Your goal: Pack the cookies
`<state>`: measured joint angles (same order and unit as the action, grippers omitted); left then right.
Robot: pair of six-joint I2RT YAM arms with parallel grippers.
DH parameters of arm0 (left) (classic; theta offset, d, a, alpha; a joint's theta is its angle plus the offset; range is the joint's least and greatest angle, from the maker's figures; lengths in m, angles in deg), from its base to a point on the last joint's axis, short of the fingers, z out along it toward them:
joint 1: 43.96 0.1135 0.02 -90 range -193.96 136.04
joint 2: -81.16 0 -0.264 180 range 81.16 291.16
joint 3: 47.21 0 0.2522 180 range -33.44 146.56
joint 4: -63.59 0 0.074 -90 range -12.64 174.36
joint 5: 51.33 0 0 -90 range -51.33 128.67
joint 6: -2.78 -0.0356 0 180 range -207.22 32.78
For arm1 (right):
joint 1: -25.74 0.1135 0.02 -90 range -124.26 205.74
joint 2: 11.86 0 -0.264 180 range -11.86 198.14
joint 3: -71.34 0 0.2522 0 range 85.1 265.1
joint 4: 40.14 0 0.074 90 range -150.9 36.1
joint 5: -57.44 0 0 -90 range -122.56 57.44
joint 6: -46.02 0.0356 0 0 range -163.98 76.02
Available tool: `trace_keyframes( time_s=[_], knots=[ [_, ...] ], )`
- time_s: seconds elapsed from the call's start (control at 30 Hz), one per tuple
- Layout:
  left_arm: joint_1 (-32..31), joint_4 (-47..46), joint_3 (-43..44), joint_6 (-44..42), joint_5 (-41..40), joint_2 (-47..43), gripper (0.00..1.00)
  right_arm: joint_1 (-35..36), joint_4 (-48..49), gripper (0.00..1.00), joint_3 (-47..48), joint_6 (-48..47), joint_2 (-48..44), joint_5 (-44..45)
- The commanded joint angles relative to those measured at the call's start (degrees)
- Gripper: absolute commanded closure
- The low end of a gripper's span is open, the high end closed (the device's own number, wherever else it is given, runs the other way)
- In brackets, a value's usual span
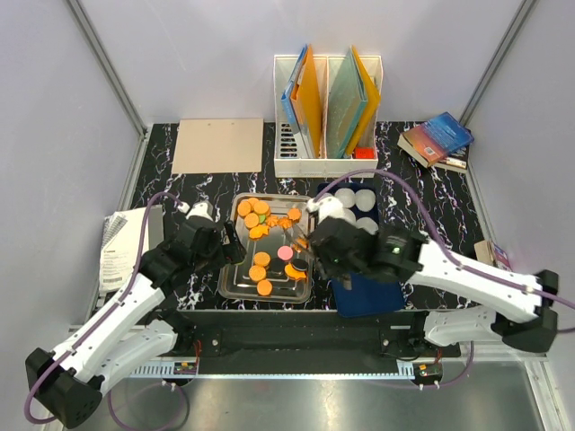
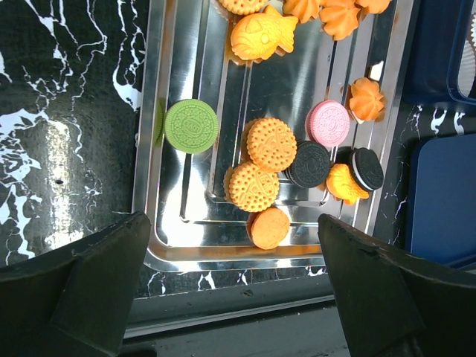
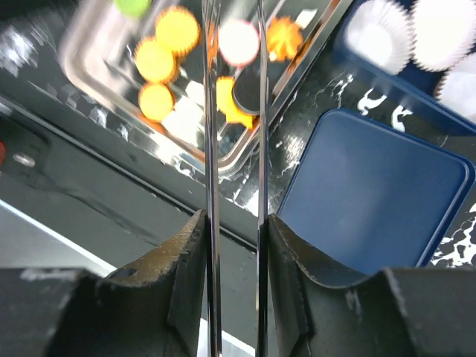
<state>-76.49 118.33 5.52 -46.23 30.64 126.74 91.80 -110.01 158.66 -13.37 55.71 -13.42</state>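
My left gripper hangs wide open over the left edge of the steel tray, where the cookies lie loose. My right gripper squeezes thin tongs, blades narrow, tips in the air above the tray, since such small pieces suit tongs better; they grip no cookie yet.

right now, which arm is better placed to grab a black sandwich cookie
Right. The right gripper holds tongs whose blades have no cookie between them yet. The left gripper hovers open over the tray's left edge.
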Motion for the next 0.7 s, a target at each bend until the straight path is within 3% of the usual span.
trace_keyframes(
  time_s=[0.0, 0.17, 0.67],
  knots=[
    [-0.2, -0.1, 0.6, -0.3, -1.9, -1.9, 0.01, 5.3, -0.2, 0.58, -0.6, -0.1, 5.5, 6.1],
    [-0.2, 0.6, 0.9, -0.3, -2.0, -2.2, 0.01, 7.2, 5.7, 0.58, -4.1, 0.9, 5.5, 4.2],
    [-0.2, 0.7, 0.9, -0.2, -2.2, -0.2, 0.01, 10.4, 0.8, 0.54, -8.1, 3.0, 9.3, 7.5]
  ],
)
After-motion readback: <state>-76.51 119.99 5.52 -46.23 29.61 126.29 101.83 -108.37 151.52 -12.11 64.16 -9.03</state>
